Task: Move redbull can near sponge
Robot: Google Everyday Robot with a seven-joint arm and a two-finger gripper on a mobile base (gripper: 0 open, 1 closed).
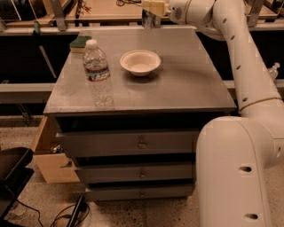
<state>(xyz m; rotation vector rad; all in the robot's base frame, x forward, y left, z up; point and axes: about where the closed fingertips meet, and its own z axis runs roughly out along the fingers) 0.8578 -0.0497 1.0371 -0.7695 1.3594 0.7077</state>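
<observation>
Camera view: gripper (151,9) holds redbull can (147,20) beyond bowl (140,62).

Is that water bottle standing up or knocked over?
Upright: the water bottle stands on its base on the table, white cap on top. The gripper, at the far edge, grips the redbull can.

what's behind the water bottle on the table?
The sponge, at the table's back-left corner; the bottle cap covers its right end. The gripper holds the redbull can above the far edge.
</observation>
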